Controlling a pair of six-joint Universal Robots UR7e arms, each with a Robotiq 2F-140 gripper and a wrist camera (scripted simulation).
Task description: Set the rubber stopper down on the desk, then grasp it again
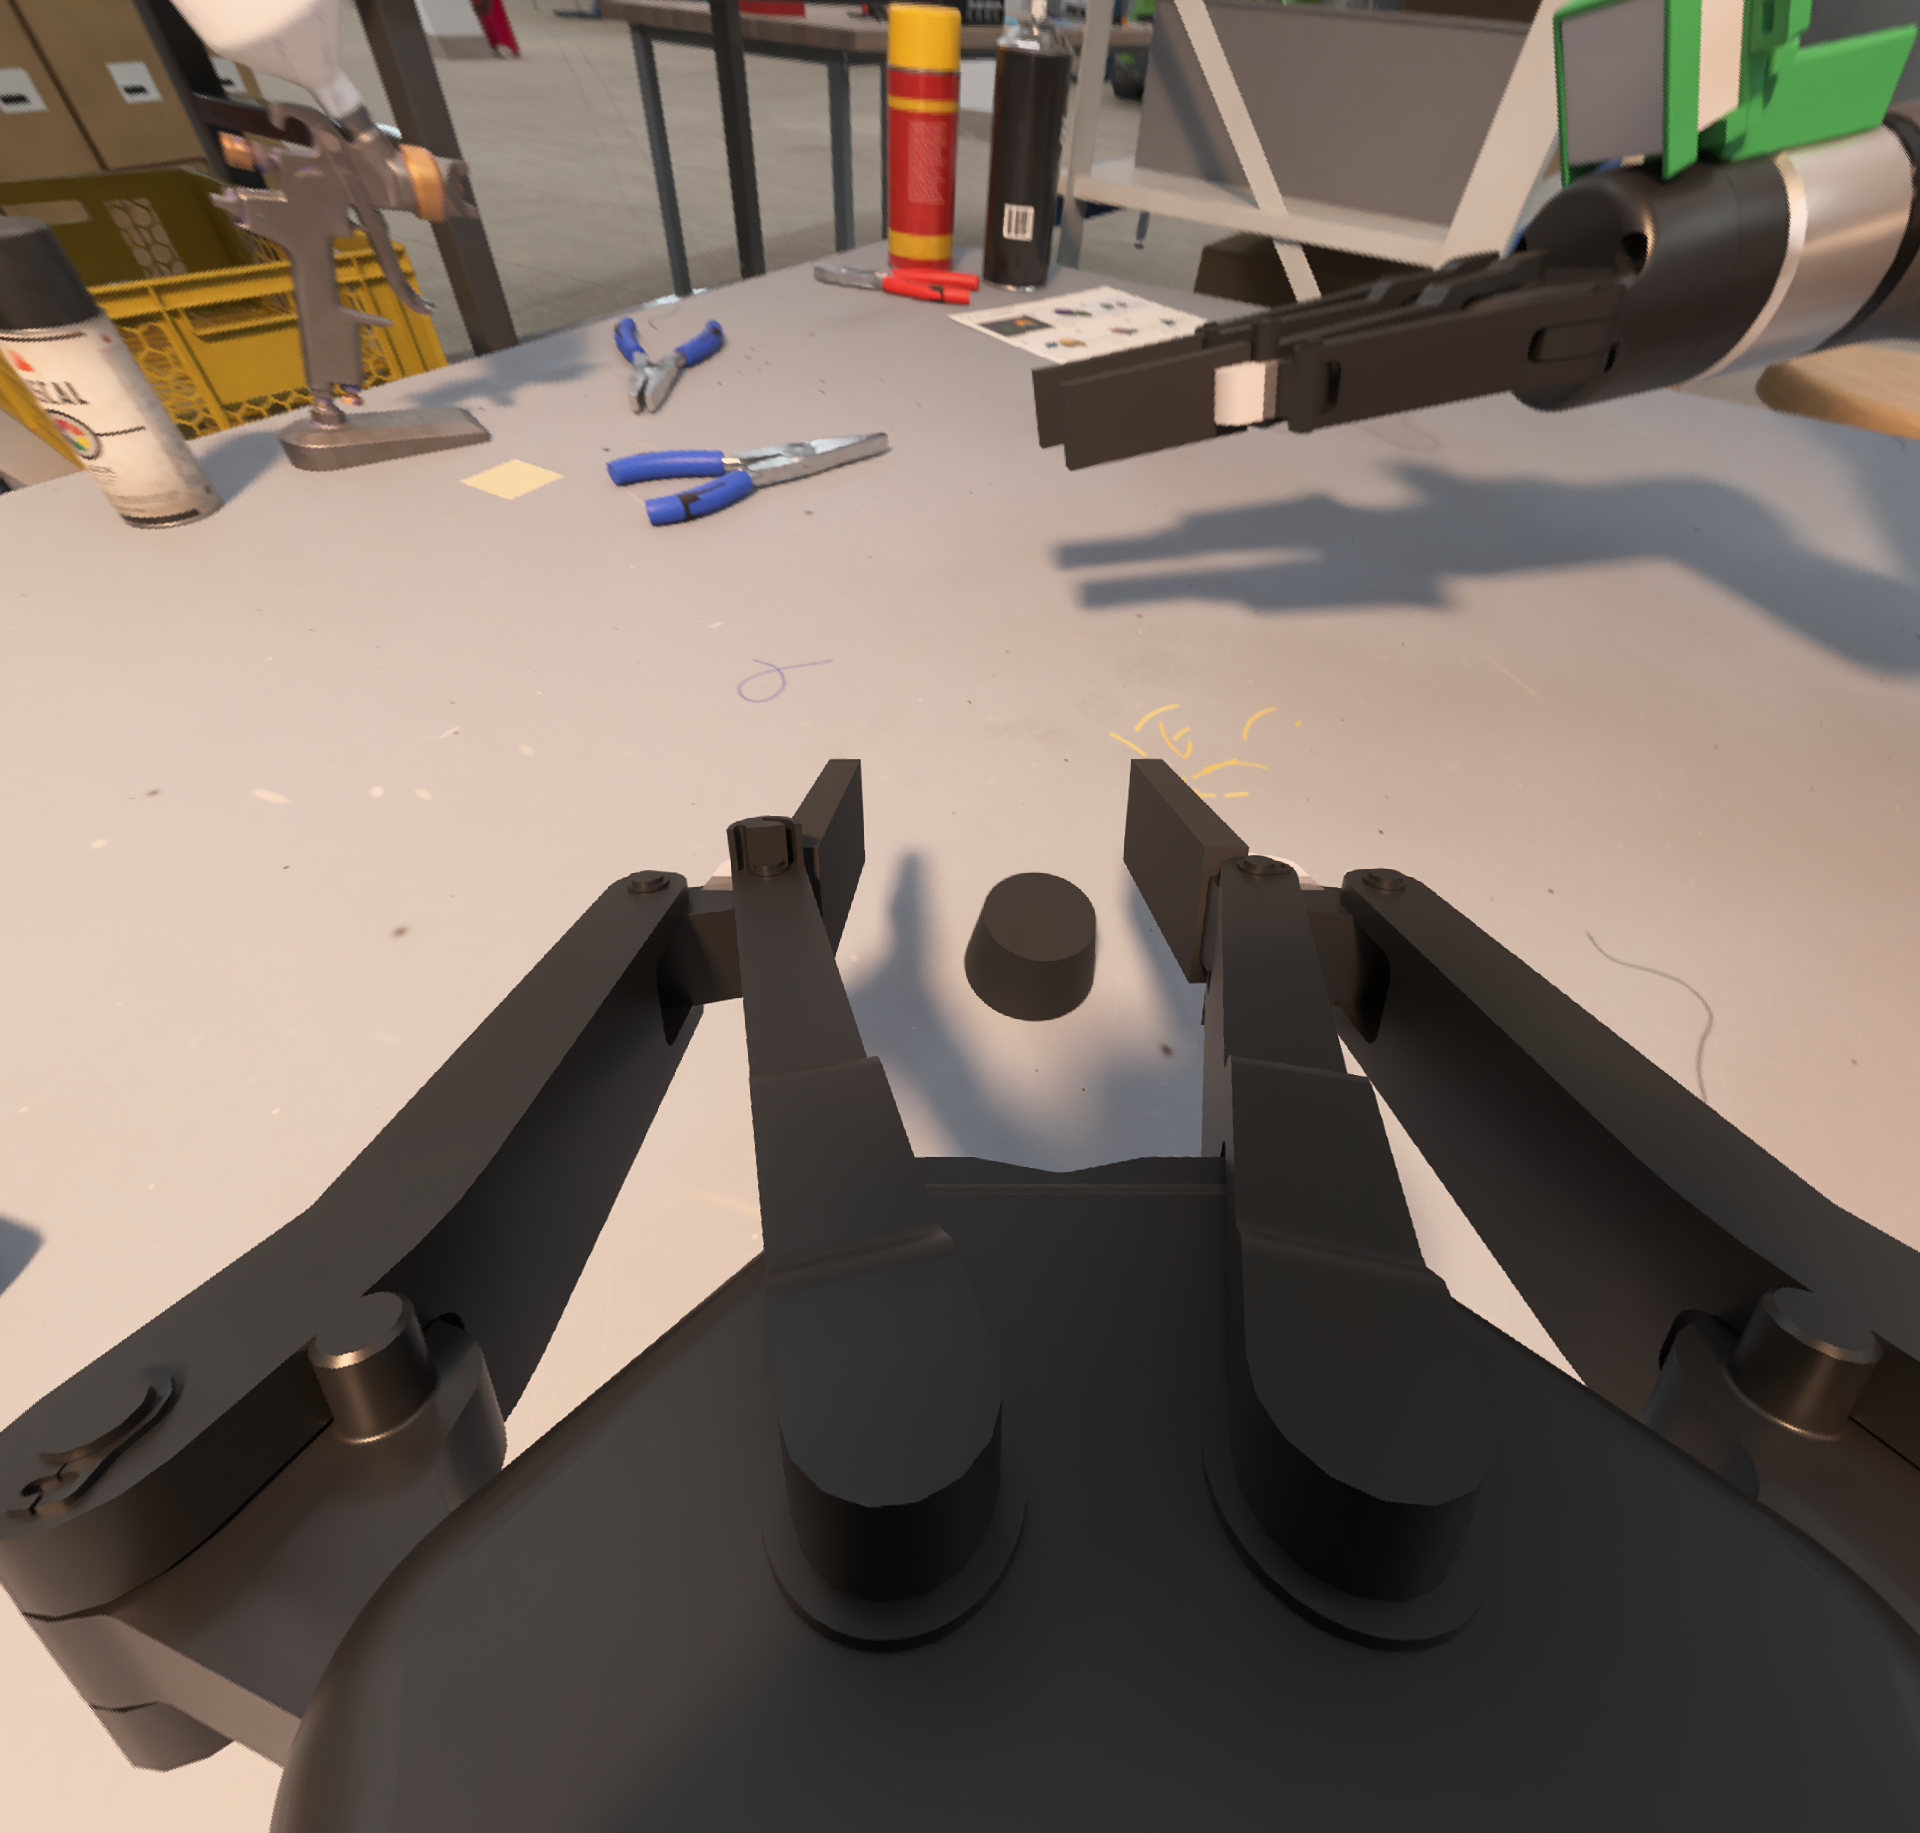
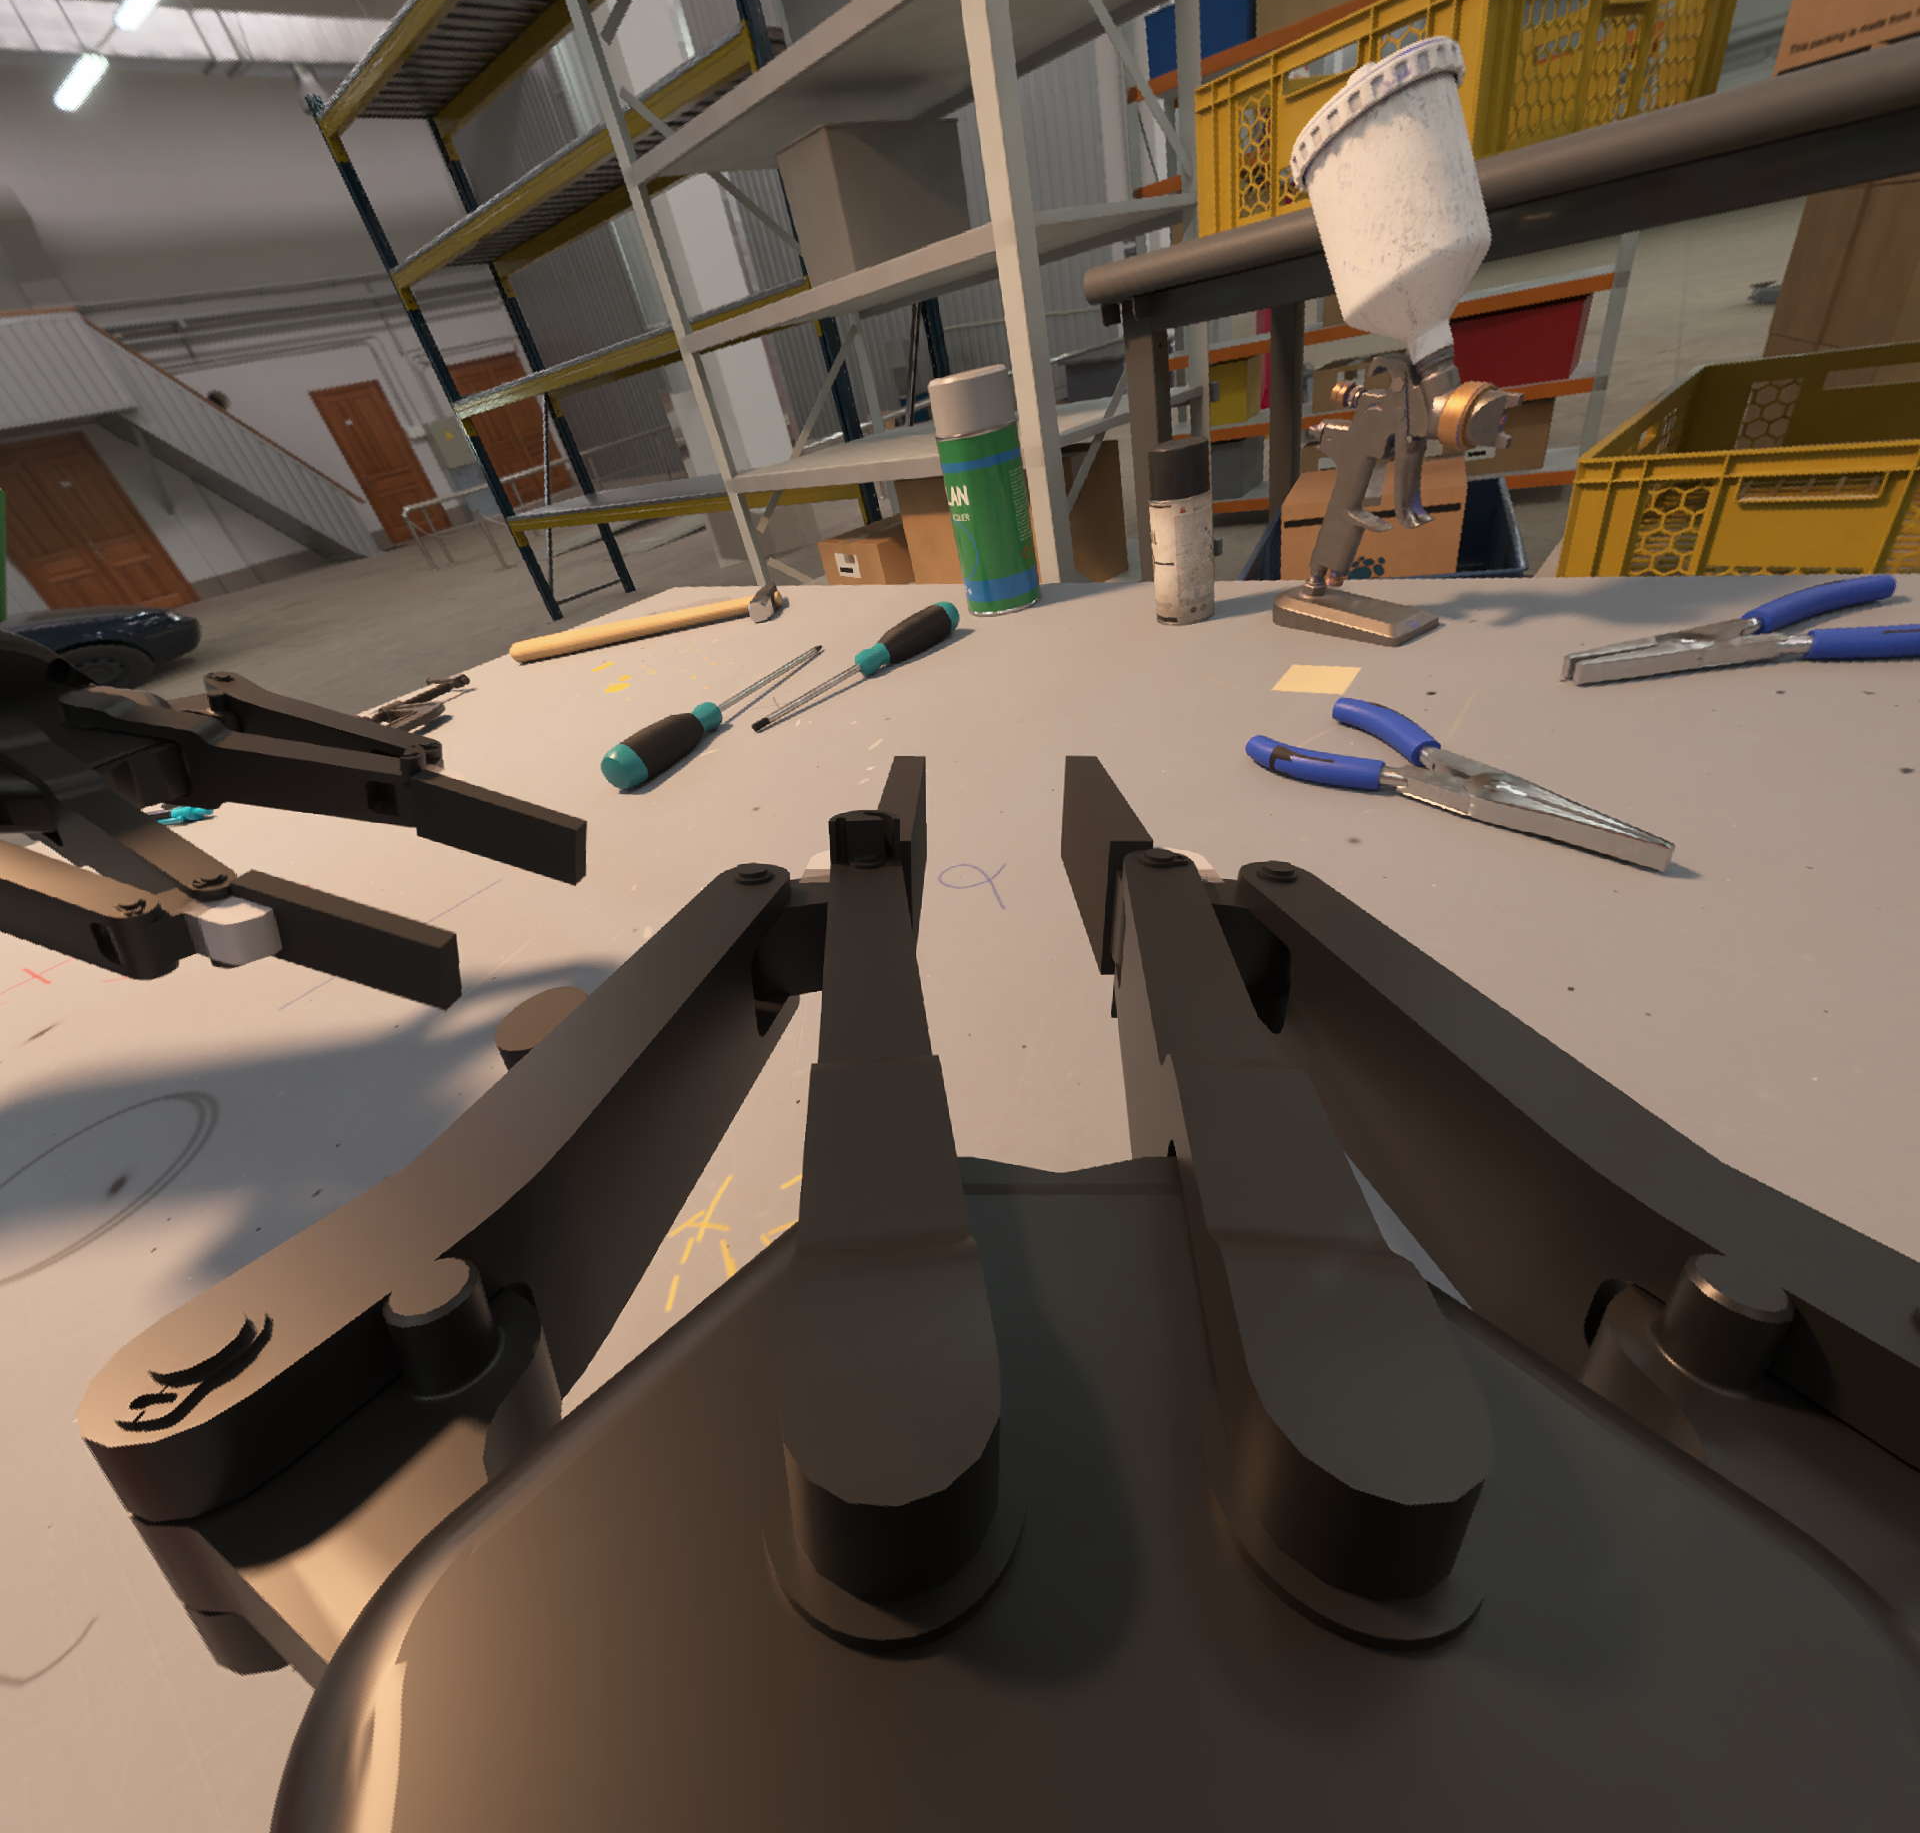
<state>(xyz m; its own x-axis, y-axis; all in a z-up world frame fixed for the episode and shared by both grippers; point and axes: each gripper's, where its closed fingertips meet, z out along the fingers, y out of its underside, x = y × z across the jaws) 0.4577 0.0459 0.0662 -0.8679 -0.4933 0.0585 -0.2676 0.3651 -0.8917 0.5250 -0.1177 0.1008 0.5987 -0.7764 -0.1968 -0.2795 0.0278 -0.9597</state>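
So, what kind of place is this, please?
Most likely a workshop bench inside a warehouse. On the grey desk lie pliers and screwdrivers, a paint spray gun stands on a base, and behind are tall metal shelves and yellow crates.

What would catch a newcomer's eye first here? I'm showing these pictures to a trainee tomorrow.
Probably the dark rubber stopper, standing alone on the grey desk between the open fingers of the left pincer, touching neither. Next, the spray gun with its white cup on a stand at the desk's far edge, and the blue-handled pliers lying nearby. The right pincer hangs empty over the desk, its fingers slightly apart.
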